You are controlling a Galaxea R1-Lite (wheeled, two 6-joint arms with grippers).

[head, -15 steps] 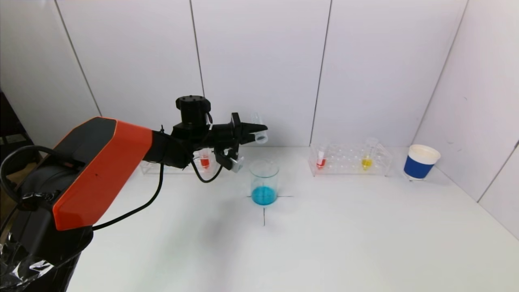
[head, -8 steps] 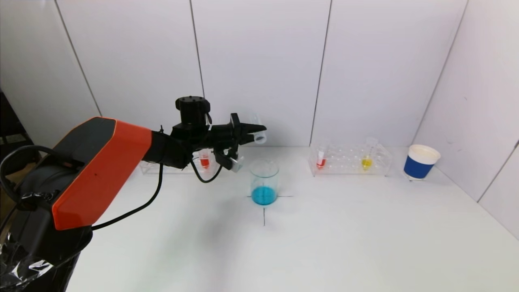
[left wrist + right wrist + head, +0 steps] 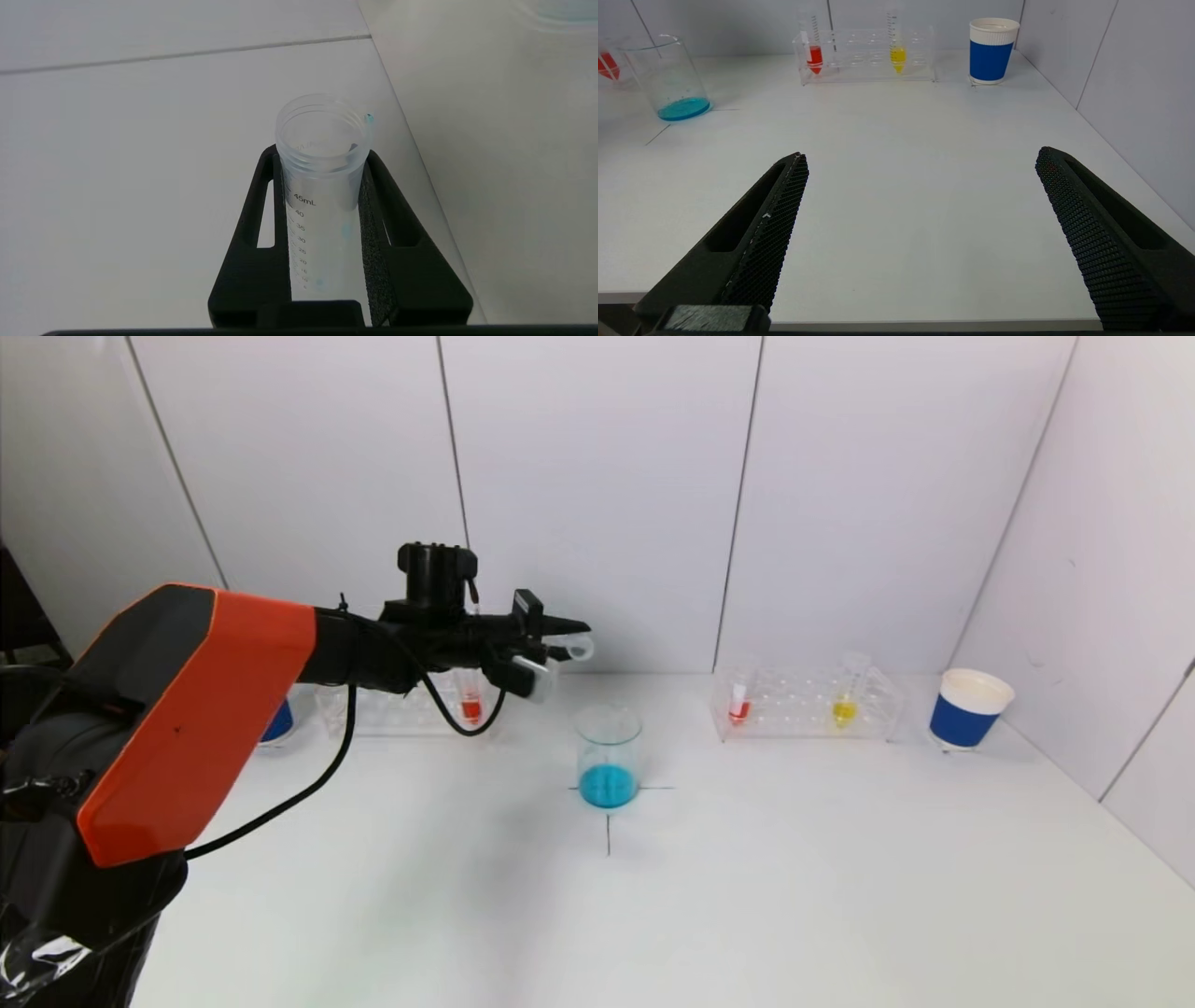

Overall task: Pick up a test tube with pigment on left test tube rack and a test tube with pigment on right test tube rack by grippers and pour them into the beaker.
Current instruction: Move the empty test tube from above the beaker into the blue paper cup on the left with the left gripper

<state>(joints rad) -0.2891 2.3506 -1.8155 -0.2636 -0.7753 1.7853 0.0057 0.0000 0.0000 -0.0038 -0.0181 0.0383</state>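
Note:
My left gripper (image 3: 560, 642) is shut on a clear, emptied test tube (image 3: 577, 649), held level above and left of the glass beaker (image 3: 608, 756), which holds blue liquid. In the left wrist view the tube (image 3: 322, 186) sits between both fingers of the left gripper (image 3: 322, 156), with only blue droplets inside. The left rack (image 3: 401, 709) holds a red tube (image 3: 471, 705). The right rack (image 3: 808, 705) holds a red tube (image 3: 738, 705) and a yellow tube (image 3: 845, 705). My right gripper (image 3: 920, 161) is open and empty over the table's near edge, out of the head view.
A blue paper cup (image 3: 966, 709) stands right of the right rack. Another blue cup (image 3: 277, 721) shows behind my left arm by the left rack. Walls close the back and right side. A black cross (image 3: 609, 821) marks the table under the beaker.
My left arm has pulled back to the left, away from the beaker. The tube has levelled out, its mouth no longer over the beaker. The blue cup at left came into view.

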